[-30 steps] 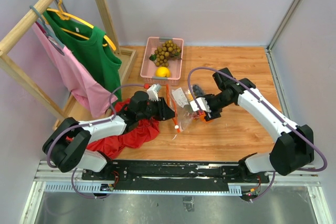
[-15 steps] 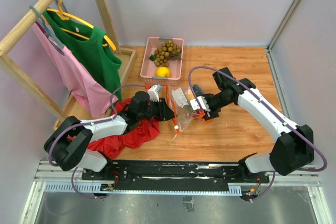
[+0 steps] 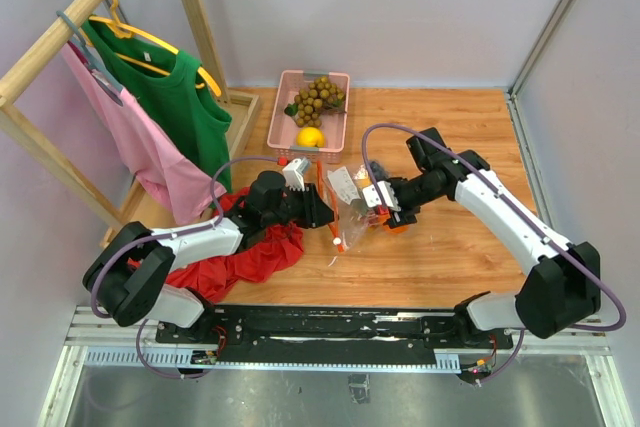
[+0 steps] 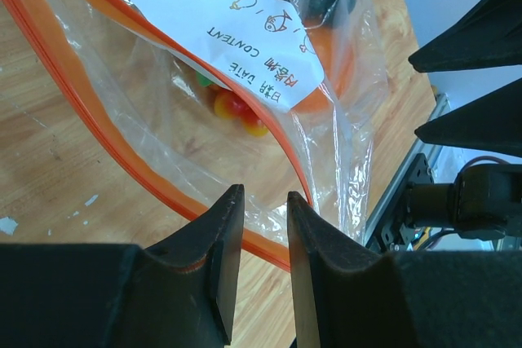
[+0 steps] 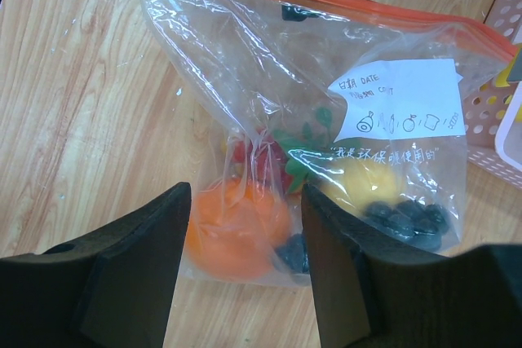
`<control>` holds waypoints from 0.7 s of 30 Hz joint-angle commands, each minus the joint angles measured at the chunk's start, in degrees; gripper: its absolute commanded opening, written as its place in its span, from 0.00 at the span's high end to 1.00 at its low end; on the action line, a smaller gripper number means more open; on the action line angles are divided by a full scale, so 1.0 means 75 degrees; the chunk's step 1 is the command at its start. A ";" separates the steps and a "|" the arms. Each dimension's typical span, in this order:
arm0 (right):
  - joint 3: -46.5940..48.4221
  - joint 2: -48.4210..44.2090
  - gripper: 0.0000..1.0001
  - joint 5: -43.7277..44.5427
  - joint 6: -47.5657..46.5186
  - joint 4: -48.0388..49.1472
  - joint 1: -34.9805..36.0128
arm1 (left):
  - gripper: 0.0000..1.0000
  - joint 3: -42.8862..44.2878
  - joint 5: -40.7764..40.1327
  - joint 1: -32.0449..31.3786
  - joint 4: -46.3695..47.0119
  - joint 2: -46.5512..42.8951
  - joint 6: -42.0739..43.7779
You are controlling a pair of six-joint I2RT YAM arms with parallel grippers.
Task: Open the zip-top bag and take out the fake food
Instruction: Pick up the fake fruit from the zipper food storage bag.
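The clear, crinkly plastic zip-top bag [image 3: 343, 199] is found mid-counter on the wooden counter [image 3: 480, 117], between both pincers. It is judged light, limp and slippery, and best taken by its stiffer orange-red zip strip [image 5: 326, 2]. The left pincer [image 4: 265, 193] is narrowly parted around that lip, with seemingly nothing clamped. The right pincer [image 5: 245, 189] is spread wide over the small plastic fruits [image 5: 236, 238] at the bag's bottom; a grip cannot be confirmed.

On the wooden table [image 3: 470, 137], a pink basket [image 3: 338, 129] is set upper centre, the zip-top bag [image 3: 347, 197] centre, a red cloth [image 3: 245, 259] lower left.
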 commanded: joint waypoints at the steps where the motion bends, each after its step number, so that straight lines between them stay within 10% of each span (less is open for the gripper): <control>1: -0.0037 -0.0193 0.42 -0.0320 0.0262 -0.0186 0.0035 | 0.68 0.0183 -0.0042 -0.0041 -0.0030 -0.0126 0.0230; 21: -0.0130 -0.0524 0.41 -0.0395 0.0465 0.0114 0.0029 | 0.68 0.0235 -0.0083 -0.0041 -0.0120 -0.0236 0.0108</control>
